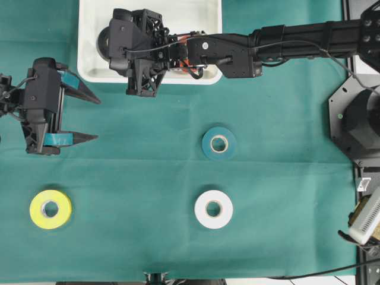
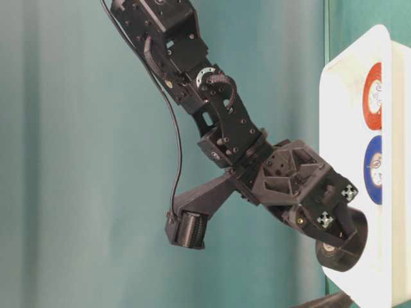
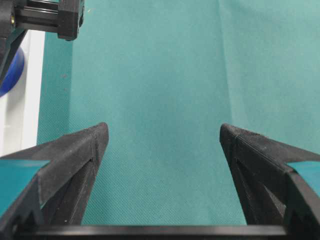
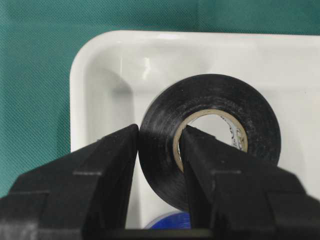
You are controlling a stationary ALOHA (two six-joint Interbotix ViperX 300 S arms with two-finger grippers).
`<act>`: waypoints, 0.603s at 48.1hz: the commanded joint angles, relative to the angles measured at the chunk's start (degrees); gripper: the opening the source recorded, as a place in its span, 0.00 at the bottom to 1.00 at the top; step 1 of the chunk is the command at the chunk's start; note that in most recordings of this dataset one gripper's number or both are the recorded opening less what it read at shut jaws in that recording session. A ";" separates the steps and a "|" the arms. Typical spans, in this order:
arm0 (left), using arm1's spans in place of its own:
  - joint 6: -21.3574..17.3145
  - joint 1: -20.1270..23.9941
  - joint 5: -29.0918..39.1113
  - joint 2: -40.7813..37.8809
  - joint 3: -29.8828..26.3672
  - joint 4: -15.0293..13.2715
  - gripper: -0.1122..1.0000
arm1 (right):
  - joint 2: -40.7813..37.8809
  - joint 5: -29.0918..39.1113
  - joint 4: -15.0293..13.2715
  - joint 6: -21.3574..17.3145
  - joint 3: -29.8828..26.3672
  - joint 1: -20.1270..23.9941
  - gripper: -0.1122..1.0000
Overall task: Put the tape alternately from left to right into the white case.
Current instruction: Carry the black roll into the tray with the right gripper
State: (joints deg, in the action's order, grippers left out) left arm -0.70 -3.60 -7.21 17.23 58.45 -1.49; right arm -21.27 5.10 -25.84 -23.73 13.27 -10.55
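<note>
Right gripper (image 4: pixel 159 150): we see it clamped on black roll (image 4: pixel 210 140), one finger through core, over case (image 4: pixel 100 75).
Left gripper (image 1: pixel 83 116): jaws apart, empty.
Handling: we judge roll light, stiff, slick; wall grip suits.

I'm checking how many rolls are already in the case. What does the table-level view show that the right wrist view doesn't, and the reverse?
Only the table-level view shows a red roll lying in the white case, next to the blue roll.

Only the right wrist view clearly shows one finger of the right gripper through the black roll's core.

Both show the black roll, the blue roll and the case.
</note>
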 commanded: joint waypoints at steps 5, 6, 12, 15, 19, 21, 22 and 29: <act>0.09 0.09 -0.62 0.35 -0.97 0.00 0.98 | 1.32 -0.09 -0.09 -0.09 -0.79 0.26 0.30; 0.09 0.09 -0.62 0.35 -0.97 0.00 0.98 | 1.32 -0.09 -0.09 -0.09 -0.79 0.35 0.35; 0.09 0.09 -0.62 0.44 -0.97 -0.09 0.98 | 1.32 0.00 -0.09 -0.09 -0.79 0.53 0.69; 0.09 0.18 -0.62 0.35 -0.97 0.00 0.98 | 1.32 -0.09 -0.09 -0.09 -0.79 0.53 0.83; 0.09 0.09 -0.62 0.44 -0.97 -0.09 0.98 | 1.32 -0.09 -0.09 -0.09 -0.79 0.53 0.87; 0.09 0.09 -0.62 0.35 -0.88 0.00 0.98 | 1.32 -0.09 -0.09 0.00 -0.79 0.53 0.87; 0.09 0.09 -0.62 0.35 -0.88 0.00 0.98 | 1.32 0.00 -0.09 -0.09 -0.79 0.53 0.87; 0.09 0.09 -0.62 0.35 -0.70 0.00 0.98 | 1.32 -0.09 -0.09 0.00 -0.79 0.62 0.87</act>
State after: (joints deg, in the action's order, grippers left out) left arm -0.70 -3.60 -7.21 17.23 58.54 -1.41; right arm -21.27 5.27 -25.84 -23.73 13.27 -10.20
